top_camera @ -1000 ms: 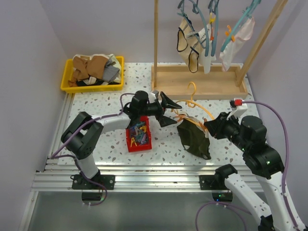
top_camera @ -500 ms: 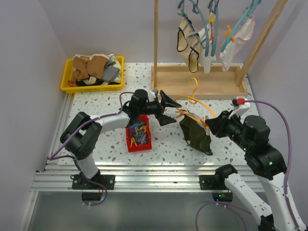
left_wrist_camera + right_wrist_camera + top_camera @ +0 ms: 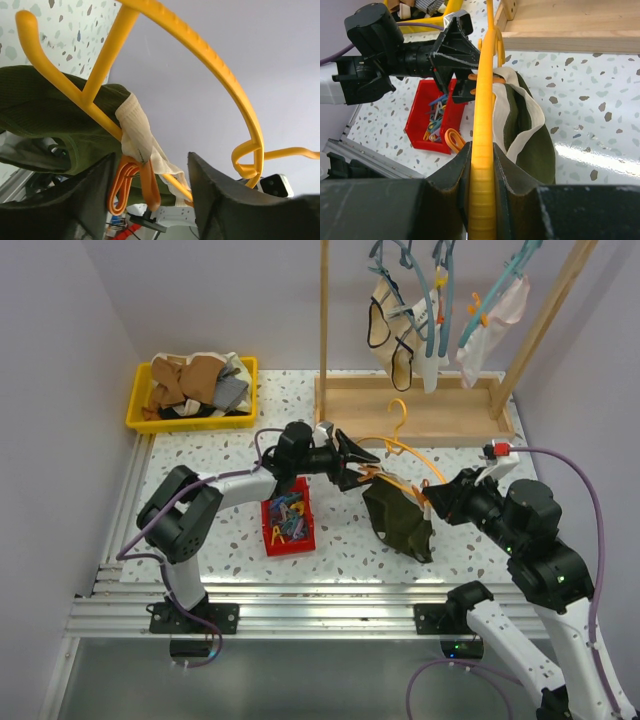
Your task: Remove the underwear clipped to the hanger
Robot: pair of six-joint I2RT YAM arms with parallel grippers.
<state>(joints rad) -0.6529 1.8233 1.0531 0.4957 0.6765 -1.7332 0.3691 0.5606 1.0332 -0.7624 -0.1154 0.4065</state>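
An olive-green underwear (image 3: 398, 520) with a white waistband (image 3: 136, 131) hangs from a yellow hanger (image 3: 405, 450). An orange clip (image 3: 142, 182) pins the waistband to the hanger's bar. My right gripper (image 3: 482, 150) is shut on the hanger (image 3: 483, 100) and holds it above the table, with the underwear (image 3: 535, 145) drooping beside it. My left gripper (image 3: 150, 165) is open, one finger on each side of the orange clip, neither clearly pressing it. In the top view the left gripper (image 3: 362, 468) sits at the hanger's left end, and the right gripper (image 3: 432, 502) at its right end.
A red bin (image 3: 288, 525) of coloured clips stands under the left arm. A yellow bin (image 3: 200, 390) of clothes is at the back left. The wooden rack (image 3: 415, 410) behind carries more hangers and garments (image 3: 400, 330).
My left gripper has stayed at the hanger's clipped end and its jaws have narrowed around the orange clip. The hanger and underwear have shifted slightly left and up.
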